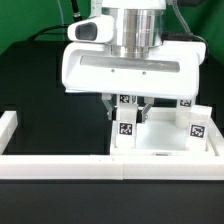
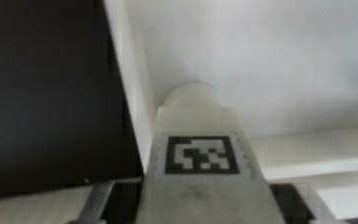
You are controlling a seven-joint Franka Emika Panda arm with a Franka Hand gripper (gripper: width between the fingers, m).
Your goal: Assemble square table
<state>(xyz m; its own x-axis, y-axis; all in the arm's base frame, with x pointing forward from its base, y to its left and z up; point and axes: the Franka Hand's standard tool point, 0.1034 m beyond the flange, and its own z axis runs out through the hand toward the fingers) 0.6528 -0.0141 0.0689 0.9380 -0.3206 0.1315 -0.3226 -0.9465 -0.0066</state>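
The jaws were clamped on a tagged white leg (image 1: 127,128) held upright over the white tabletop (image 1: 160,140), which lay against the white border wall (image 1: 60,166) on the black counter (image 1: 50,130).

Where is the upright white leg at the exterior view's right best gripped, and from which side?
Probably near its top, coming from above: the leg stands upright with its top free, and its flat tagged sides suit the jaws.
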